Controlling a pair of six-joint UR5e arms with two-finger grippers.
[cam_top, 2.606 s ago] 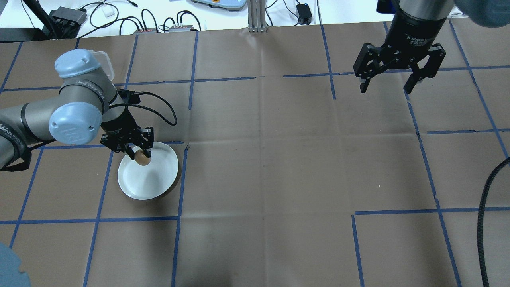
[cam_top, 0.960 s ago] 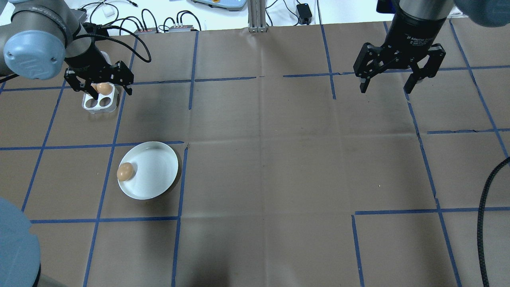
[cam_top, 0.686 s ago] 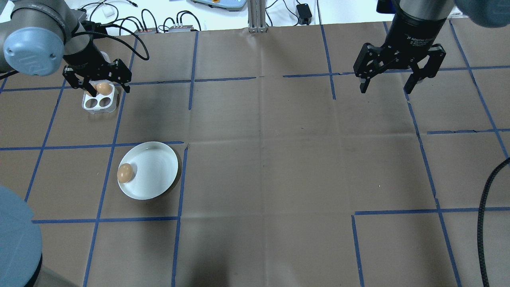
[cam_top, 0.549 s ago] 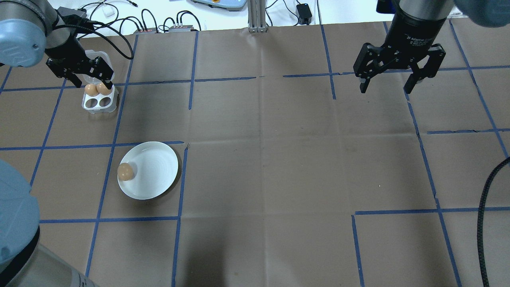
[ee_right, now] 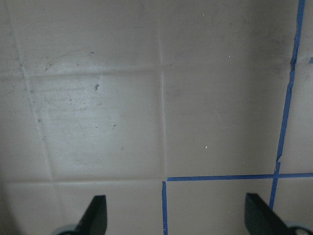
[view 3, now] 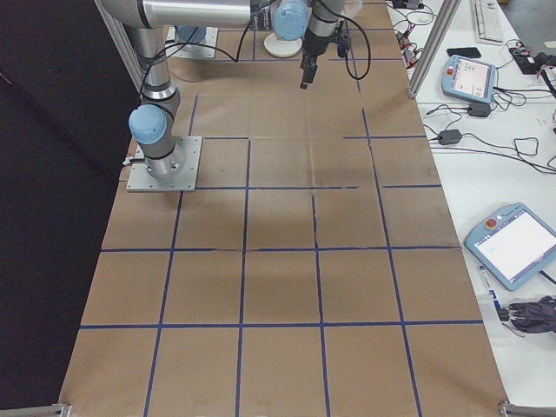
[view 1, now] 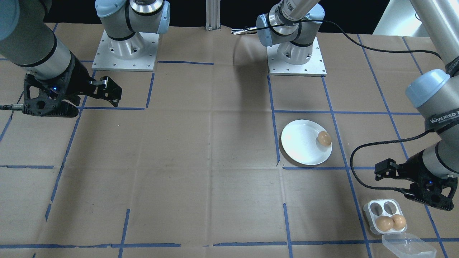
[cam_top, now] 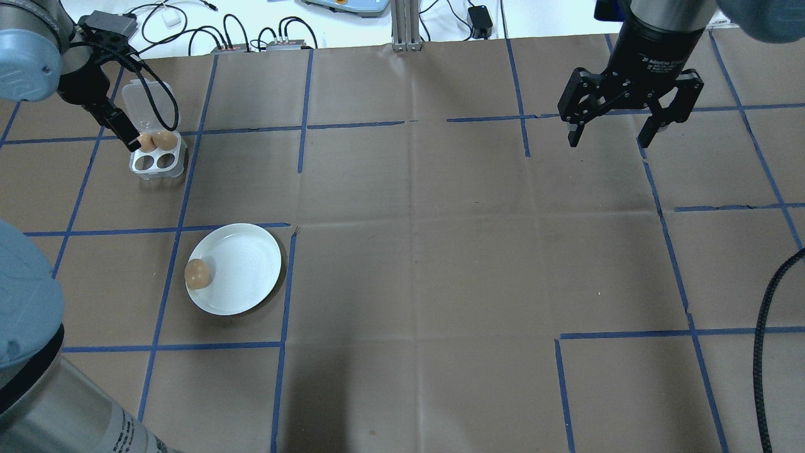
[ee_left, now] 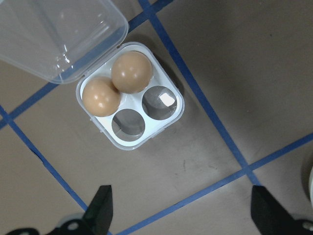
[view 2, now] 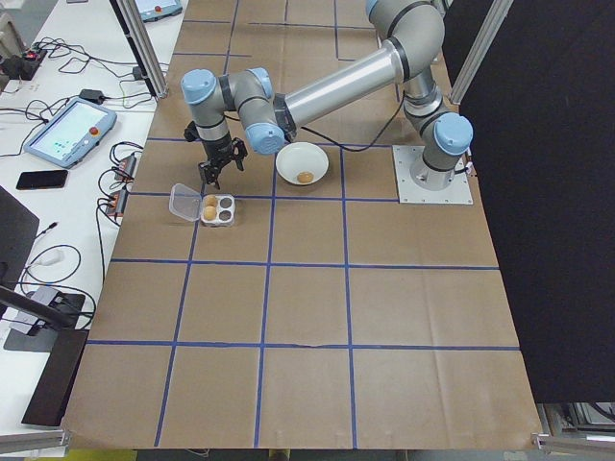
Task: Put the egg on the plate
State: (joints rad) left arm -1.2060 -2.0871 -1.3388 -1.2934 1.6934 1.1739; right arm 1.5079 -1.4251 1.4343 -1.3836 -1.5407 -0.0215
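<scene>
Egg (cam_top: 197, 274) number one, a brown one, sits on the white plate (cam_top: 242, 270), right at the plate's left rim in the overhead view. The plate lies flat on the brown table (cam_top: 409, 251), inside a square of blue tape lines (cam_top: 283, 296).

Far behind the plate is a small white egg tray (cam_top: 158, 158) with four cups. Two more brown eggs (cam_top: 157, 140) fill its back two cups, and they touch each other. The front two cups have nothing in them. The tray's clear lid (cam_top: 146, 106) hangs open behind it.

The left gripper (ee_left: 178, 215) hovers above the tray. Its fingers (ee_left: 100, 215) are spread wide and hold nothing.

Way over on the other side, the right gripper (cam_top: 614, 134) hangs high over bare table. Its fingers (cam_top: 573, 135) are spread wide too, with nothing between them.
</scene>
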